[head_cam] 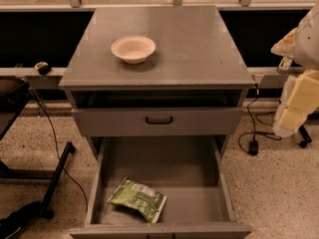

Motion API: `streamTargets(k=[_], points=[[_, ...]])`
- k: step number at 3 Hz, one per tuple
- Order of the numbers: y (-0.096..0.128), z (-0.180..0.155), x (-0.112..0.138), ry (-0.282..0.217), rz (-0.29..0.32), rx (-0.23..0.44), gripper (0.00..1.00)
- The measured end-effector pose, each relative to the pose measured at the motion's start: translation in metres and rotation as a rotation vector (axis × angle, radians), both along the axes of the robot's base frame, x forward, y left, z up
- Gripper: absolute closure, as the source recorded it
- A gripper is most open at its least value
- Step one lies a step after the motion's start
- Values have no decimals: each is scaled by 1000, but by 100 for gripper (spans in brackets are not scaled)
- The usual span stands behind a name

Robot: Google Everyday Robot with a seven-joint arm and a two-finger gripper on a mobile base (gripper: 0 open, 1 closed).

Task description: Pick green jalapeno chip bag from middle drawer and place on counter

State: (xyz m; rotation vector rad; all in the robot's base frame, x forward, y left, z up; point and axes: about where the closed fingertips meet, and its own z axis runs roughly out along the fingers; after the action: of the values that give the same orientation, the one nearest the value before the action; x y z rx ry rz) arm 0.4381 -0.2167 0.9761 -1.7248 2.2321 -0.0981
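the drawer [202,203] is pulled wide open at the bottom of the view, its gray floor showing. the bag [138,199] lies flat on that floor in the front left part, tilted, close to the front wall and apart from the left wall. above the drawer is 1 closed drawer front [209,122] with a black handle [159,120]. the counter [199,49] tops the cabinet and carries 1 white bowl [133,49], upright, left of centre. the gripper [294,111] hangs at the right edge of the view, beside the cabinet well above the height of the closed front, well apart from the bag; whether it is spread or pressed together i cannot tell. it holds nothing that shows.
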Motion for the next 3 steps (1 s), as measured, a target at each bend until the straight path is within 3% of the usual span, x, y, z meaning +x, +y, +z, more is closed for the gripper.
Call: streamTargets(k=[1,2,3], points=[[0,0,0,0,0,0,0],[32,-57,17,84,57,65,0],[89,-138,20,165,130,153,0]])
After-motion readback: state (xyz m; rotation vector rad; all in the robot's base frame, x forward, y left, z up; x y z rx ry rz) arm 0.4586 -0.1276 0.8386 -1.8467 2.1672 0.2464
